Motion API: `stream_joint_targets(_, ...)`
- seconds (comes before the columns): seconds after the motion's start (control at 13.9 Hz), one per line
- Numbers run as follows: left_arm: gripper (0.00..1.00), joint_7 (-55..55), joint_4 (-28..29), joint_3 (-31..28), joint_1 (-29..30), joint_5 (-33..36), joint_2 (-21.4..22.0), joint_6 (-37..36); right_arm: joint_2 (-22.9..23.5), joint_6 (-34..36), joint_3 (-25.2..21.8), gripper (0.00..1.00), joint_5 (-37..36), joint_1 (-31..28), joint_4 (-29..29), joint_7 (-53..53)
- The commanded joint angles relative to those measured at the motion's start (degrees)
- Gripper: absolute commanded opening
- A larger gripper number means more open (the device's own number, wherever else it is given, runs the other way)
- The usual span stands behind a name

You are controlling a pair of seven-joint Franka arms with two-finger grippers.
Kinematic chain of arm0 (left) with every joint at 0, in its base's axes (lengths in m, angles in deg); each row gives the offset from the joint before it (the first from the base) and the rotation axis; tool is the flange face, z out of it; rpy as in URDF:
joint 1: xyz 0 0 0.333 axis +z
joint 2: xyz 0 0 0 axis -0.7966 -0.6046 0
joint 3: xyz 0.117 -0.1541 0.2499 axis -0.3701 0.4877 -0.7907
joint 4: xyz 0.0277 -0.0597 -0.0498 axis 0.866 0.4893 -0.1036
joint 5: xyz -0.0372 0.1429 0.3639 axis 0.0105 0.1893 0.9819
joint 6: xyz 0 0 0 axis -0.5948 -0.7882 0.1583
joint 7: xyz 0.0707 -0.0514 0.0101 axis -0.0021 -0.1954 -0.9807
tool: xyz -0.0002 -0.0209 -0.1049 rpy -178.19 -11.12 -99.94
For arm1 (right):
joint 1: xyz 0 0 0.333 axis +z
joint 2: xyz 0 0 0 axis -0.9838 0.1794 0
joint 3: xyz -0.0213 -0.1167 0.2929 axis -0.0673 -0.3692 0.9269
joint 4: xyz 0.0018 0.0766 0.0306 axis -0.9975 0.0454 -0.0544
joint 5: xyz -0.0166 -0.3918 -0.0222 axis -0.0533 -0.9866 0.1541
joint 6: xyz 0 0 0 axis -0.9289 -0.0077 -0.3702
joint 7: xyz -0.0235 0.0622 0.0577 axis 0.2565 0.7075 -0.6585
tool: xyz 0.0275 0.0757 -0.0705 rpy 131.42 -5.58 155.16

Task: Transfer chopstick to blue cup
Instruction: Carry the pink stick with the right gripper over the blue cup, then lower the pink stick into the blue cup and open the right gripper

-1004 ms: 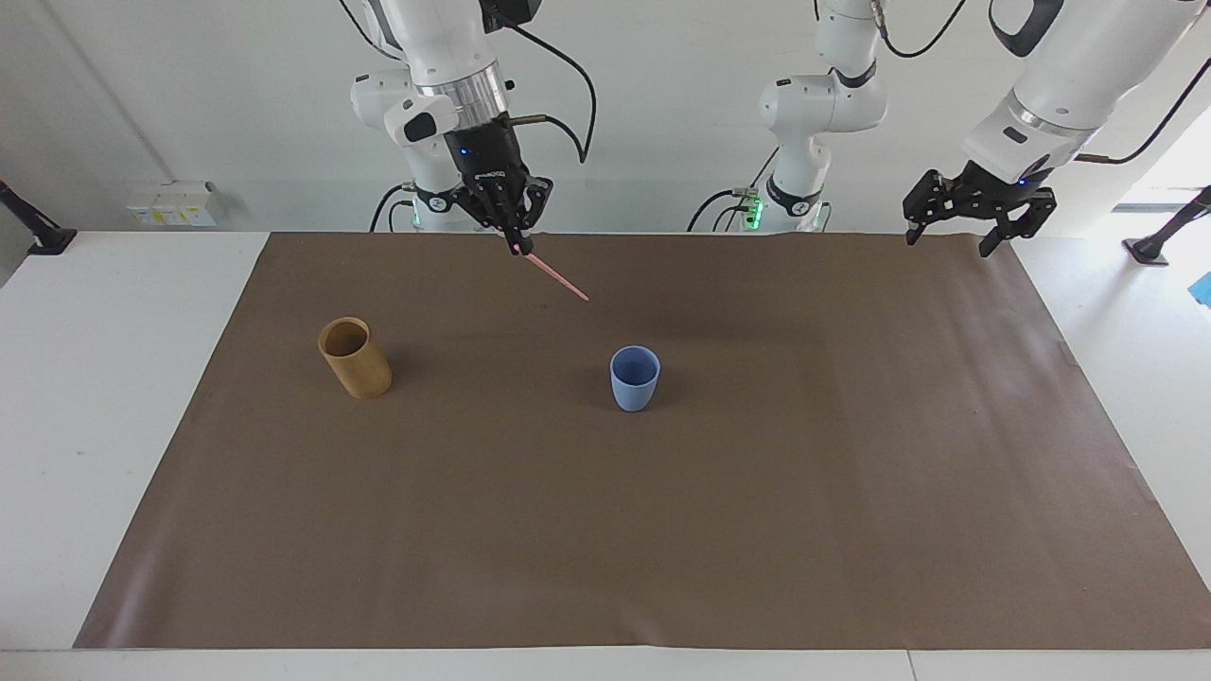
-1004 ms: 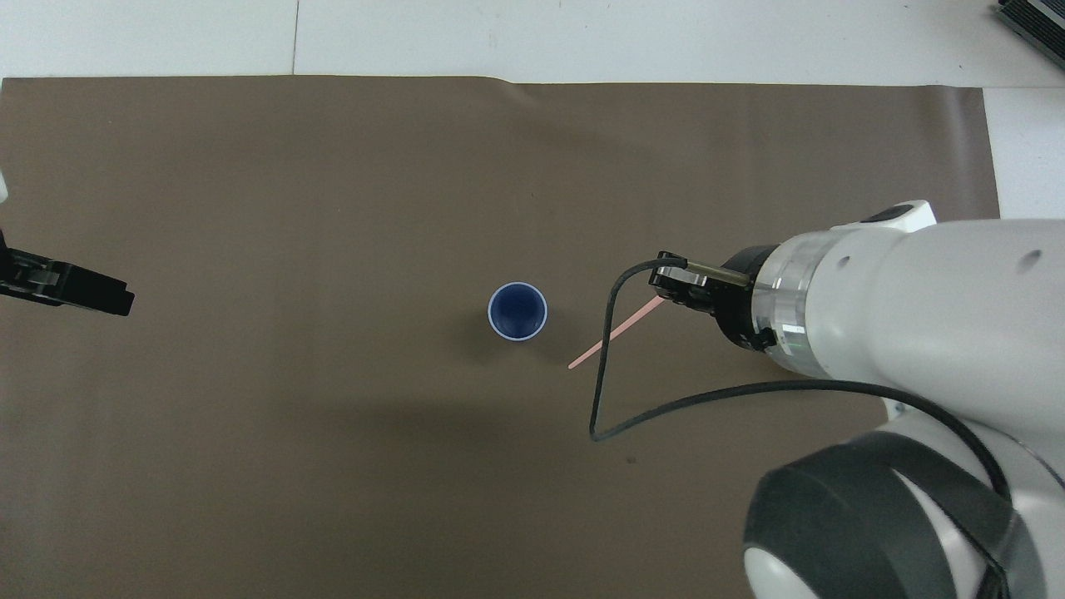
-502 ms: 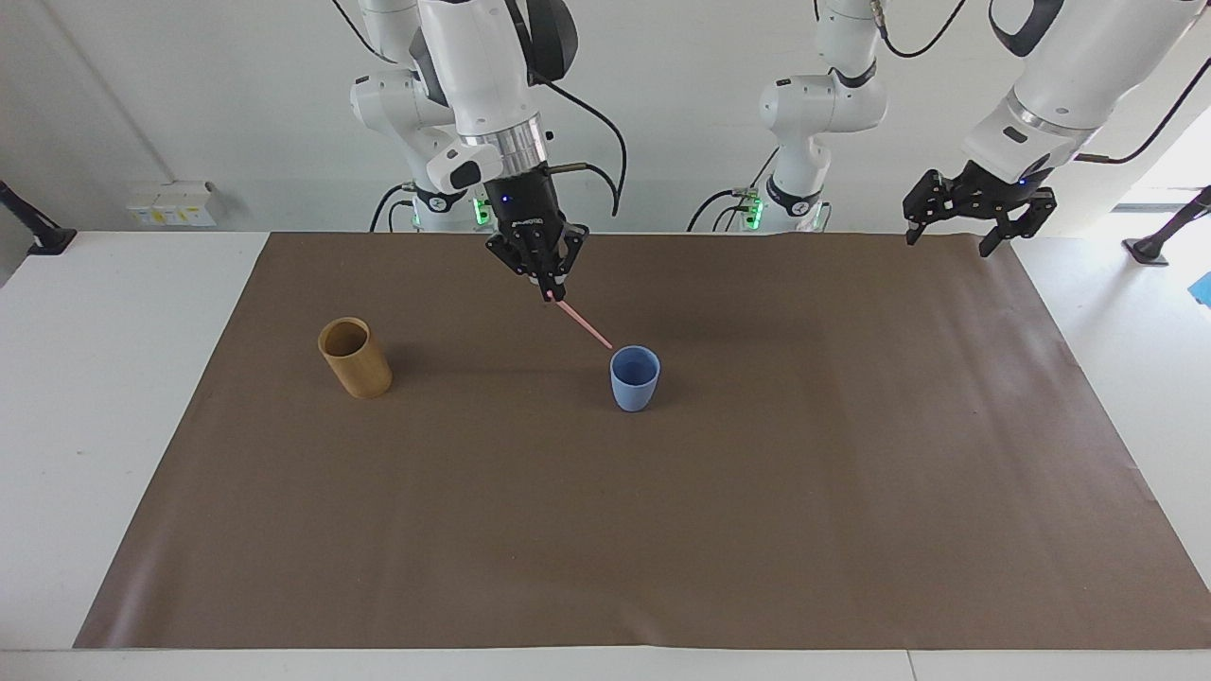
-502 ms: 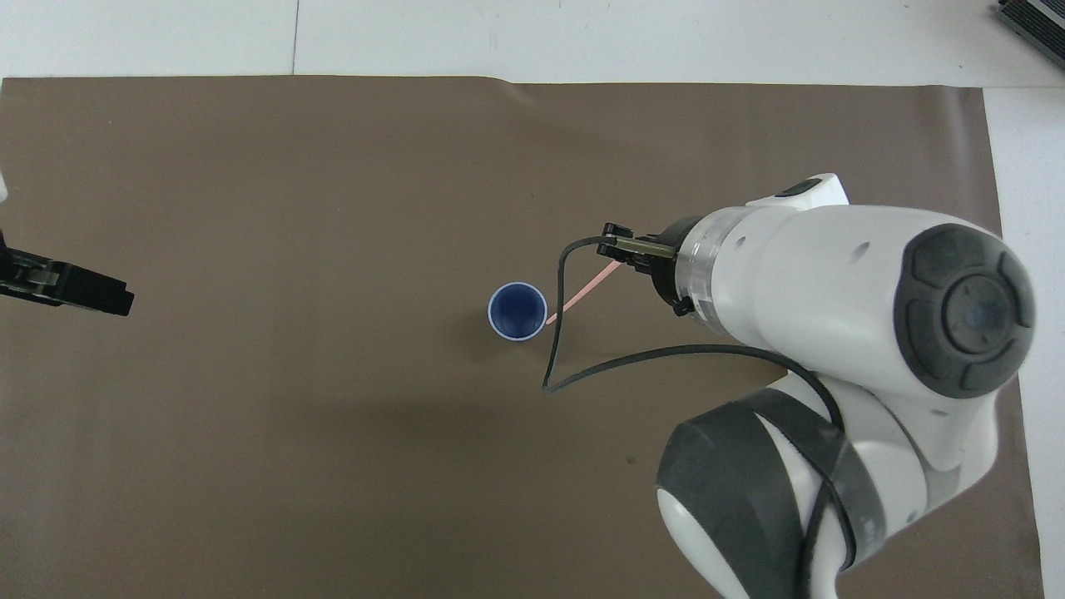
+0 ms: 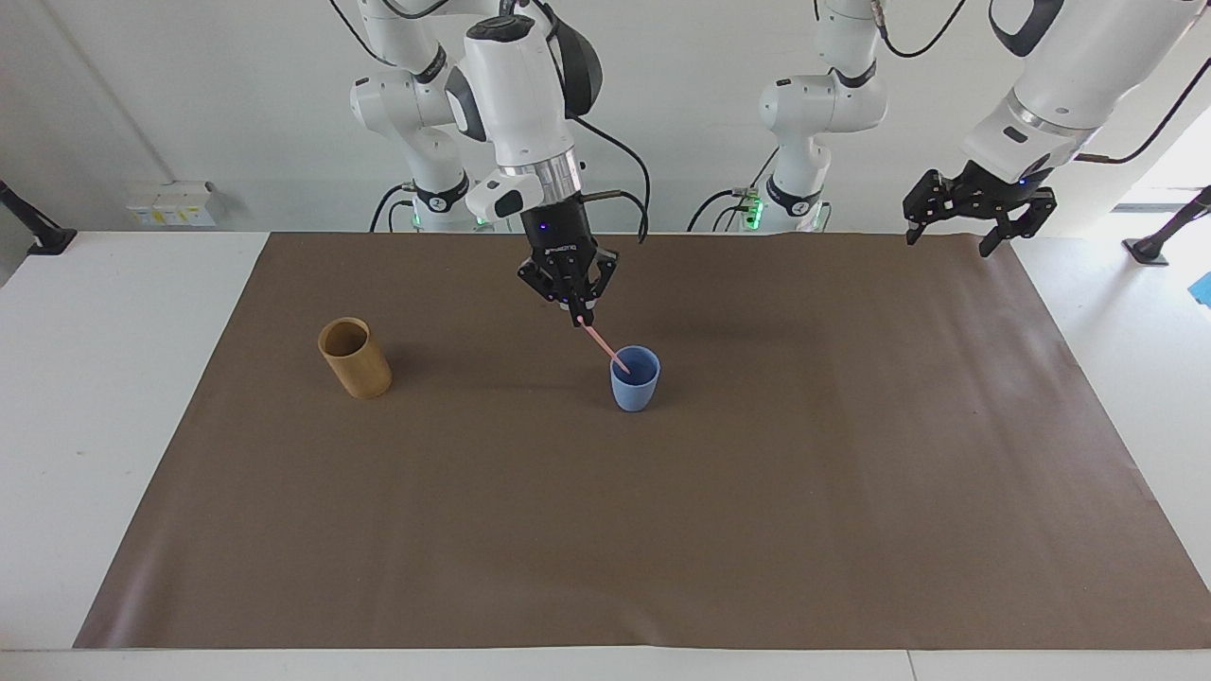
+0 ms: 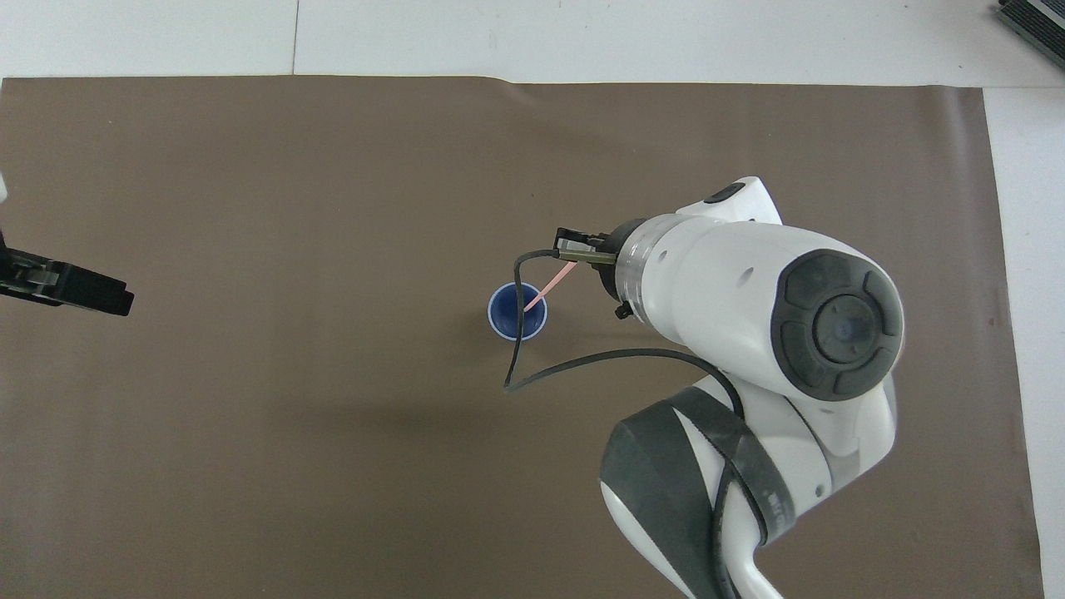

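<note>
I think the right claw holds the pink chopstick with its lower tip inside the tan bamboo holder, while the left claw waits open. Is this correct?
Not quite. The right claw holds the chopstick with its lower tip inside the blue cup, not the tan bamboo holder, which stands apart; the facing view shows this. The left claw does wait open.

Facing camera high across the bench (image 5: 114,397) toward the robots, overhead camera steeply down, both sharing the mat (image 5: 662,530).

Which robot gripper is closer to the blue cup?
Right. The right gripper hangs just above the blue cup, dipping the chopstick into it. The left gripper waits open over the table's left-arm end.
</note>
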Motion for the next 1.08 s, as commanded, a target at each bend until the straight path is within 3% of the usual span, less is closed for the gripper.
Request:
stream_joint_targets(0.0,1.00,0.57,1.03,0.44,1.14,-0.72,1.30,-0.21,-0.80,-0.86,0.16,0.00,-1.66,-0.29,1.22,0.17)
stream_joint_targets(0.5,1.00,0.57,1.03,0.44,1.14,-0.72,1.30,-0.21,-1.06,-6.13,0.16,0.03,-3.07,0.33,5.18,-0.09)
stream_joint_targets(0.72,1.00,0.57,1.12,0.44,1.14,-0.72,1.30,-0.21,-1.06,-5.87,0.16,0.25,-3.07,0.33,5.18,-0.36)
stream_joint_targets(1.0,1.00,0.57,1.03,0.44,1.14,-0.72,1.30,-0.21,-1.23,-5.61,0.16,0.35,-3.07,0.33,5.09,-0.01)
